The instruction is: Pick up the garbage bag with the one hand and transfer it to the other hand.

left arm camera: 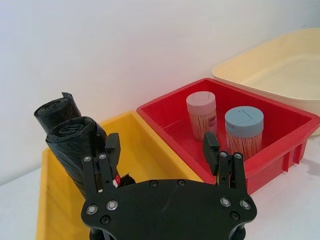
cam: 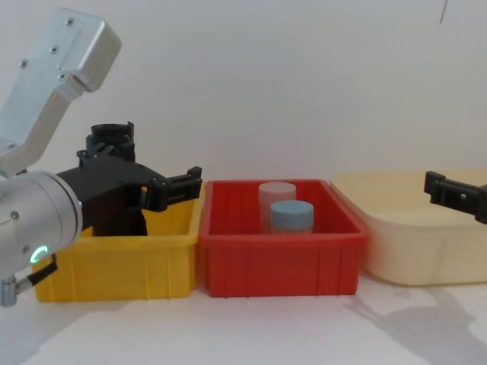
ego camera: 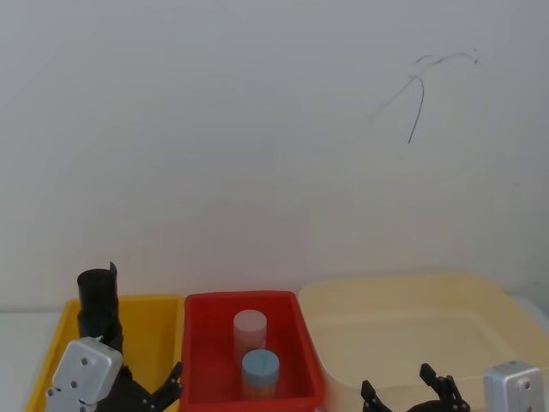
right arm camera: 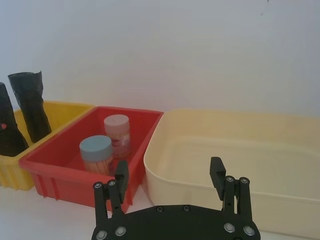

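"Left gripper [left arm camera: 161,141] hovers just above the yellow bin [left arm camera: 114,120], jaws wide apart, nothing in them."

"And the garbage bag [left arm camera: 75,145]?"

"Standing upright inside the yellow bin, right beside a plain black roll [left arm camera: 56,109]. One finger is close against it. I can't tell if they touch."

"Tricky to hold?"

"Light, I'd guess, but it's slick plastic, and a tight roll that gives a little. I'd clamp squarely across the middle, near the red label."

"Right gripper [right arm camera: 170,172]?"

"Open and empty too, well off to the right of the yellow bin."
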